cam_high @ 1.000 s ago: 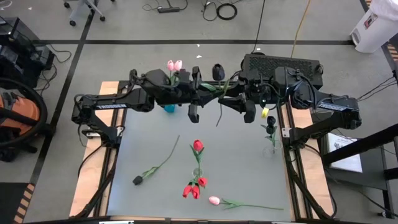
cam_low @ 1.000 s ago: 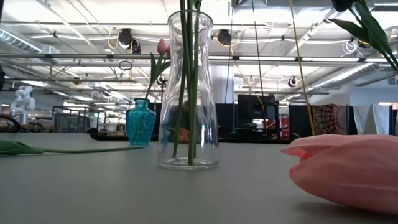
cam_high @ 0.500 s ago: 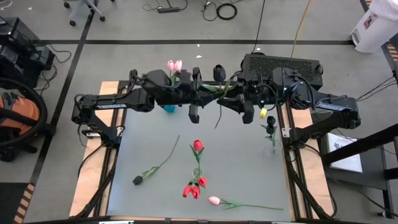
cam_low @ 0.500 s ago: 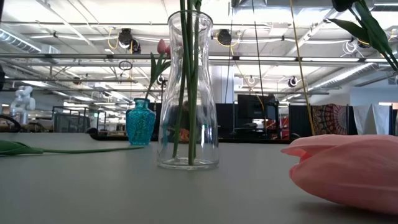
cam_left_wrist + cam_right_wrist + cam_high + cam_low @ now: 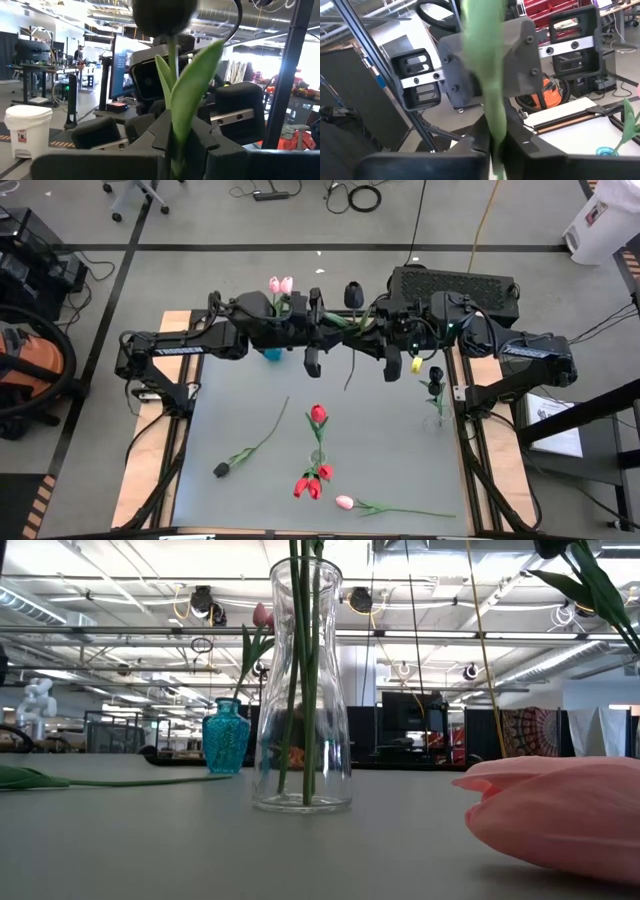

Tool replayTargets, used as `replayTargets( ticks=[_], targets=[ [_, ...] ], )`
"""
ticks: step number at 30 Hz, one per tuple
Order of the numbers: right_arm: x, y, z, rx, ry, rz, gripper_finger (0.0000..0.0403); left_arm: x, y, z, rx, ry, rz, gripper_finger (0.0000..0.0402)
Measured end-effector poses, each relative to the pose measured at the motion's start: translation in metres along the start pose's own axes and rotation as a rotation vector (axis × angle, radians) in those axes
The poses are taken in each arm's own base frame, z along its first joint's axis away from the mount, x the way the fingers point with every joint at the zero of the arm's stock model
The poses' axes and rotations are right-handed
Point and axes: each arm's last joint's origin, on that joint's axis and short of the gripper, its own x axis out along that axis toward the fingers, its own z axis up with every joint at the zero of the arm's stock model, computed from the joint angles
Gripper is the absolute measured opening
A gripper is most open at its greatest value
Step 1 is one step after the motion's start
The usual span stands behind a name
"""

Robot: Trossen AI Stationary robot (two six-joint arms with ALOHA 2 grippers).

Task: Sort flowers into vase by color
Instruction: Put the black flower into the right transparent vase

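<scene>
Since a second ago: right hand (image 5: pixel 372 338) shifted slightly toward the left hand (image 5: pixel 322 328), both above the tabletop's (image 5: pixel 390 450) far edge, both pinching one black tulip (image 5: pixel 352 295). Counted: three vases; two pink tulips (image 5: pixel 280 285) in the blue vase (image 5: pixel 272 354), four red tulips (image 5: pixel 316 470) in the middle vase (image 5: pixel 303 690); loose on the tabletop, one black, one pink.

In the low view the tall clear glass vase (image 5: pixel 302 690) loses its green stems past the top edge, hiding their heads, the big pink tulip head (image 5: pixel 560 815) is cut off at the right, and the right wrist view blurs its green stem (image 5: pixel 487 75).
</scene>
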Motion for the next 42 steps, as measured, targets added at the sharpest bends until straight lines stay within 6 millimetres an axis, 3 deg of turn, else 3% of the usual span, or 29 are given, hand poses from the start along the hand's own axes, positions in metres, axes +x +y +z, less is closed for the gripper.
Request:
replayTargets(
  ticks=[3,15,27,35,42],
  targets=[
    [-0.002,0.001,0.001,-0.001,-0.008,0.004,0.0007,0.000,0.000,0.000,0.000,0.001,0.003,0.0038],
    [-0.002,0.002,0.001,-0.001,0.005,0.031,0.0004,0.000,0.000,-0.001,-0.003,0.015,0.006,0.0041],
    [-0.003,0.002,0.002,-0.015,0.001,0.029,0.0004,-0.003,0.000,0.002,-0.002,0.014,0.005,0.0115],
    [-0.021,0.005,0.004,-0.027,0.036,0.013,0.0004,-0.021,-0.004,0.021,0.041,0.019,0.017,0.0123],
    [-0.051,0.013,0.015,-0.071,-0.018,0.026,0.0004,-0.043,-0.005,0.035,0.082,0.080,0.101,0.0123]
  ],
)
